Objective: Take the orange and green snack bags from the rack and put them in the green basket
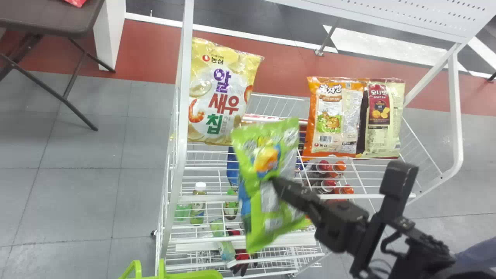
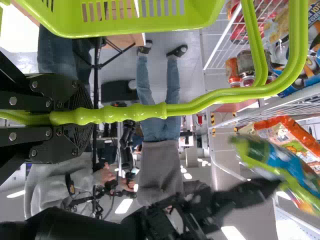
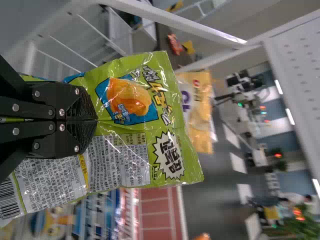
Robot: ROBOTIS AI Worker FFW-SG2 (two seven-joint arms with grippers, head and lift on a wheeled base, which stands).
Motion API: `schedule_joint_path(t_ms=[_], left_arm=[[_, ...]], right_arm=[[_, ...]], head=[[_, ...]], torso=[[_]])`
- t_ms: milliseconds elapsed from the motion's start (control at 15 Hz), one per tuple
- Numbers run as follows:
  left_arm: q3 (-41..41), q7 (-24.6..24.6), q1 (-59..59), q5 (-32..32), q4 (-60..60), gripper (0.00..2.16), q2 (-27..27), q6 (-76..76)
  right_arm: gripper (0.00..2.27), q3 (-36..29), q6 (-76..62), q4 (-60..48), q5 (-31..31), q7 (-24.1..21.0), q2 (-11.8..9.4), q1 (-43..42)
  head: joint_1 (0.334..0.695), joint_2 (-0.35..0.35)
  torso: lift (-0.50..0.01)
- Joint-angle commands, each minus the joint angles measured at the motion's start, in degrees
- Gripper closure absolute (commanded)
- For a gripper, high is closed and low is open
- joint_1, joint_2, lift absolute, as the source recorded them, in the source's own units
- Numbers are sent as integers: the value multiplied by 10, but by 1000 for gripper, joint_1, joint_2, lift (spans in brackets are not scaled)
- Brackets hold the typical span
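My right gripper (image 1: 274, 181) is shut on the green snack bag (image 1: 248, 155), which hangs in front of the rack, left of the orange snack bag (image 1: 334, 116). The orange bag stands on the rack's top shelf. In the right wrist view the gripper (image 3: 95, 120) pinches the green bag (image 3: 170, 115) by its middle. The green basket (image 1: 190, 274) shows its rim at the head view's bottom edge. My left gripper (image 2: 82, 118) is shut on the handle (image 2: 200, 103) of the basket (image 2: 150, 31).
A yellow chip bag (image 1: 224, 93) stands at the top shelf's left, a cream one (image 1: 381, 116) at its right. Bottles (image 1: 198, 205) are on a lower shelf. The rack's white post (image 1: 180, 116) rises between the basket side and the shelves. A dark table (image 1: 50, 17) is at the back left.
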Motion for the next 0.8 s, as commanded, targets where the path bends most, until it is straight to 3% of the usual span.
schedule_joint_path(t_ms=[0, 200, 733], left_arm=[[5, 2, 0, 0, -2, 1949, -2, -7], [11, -1, 0, 1, -9, 1953, -5, -9], [2, -2, 1, 0, -17, 1953, -8, -7]], right_arm=[[2223, 2, 90, -9, -11, 12, -1, 18], [2223, 20, 169, -9, -8, 28, -2, 36], [2223, 187, 178, 84, 65, 35, -8, 31]], head=[[695, -350], [695, -350], [695, -350]], torso=[[0], [0], [0]])
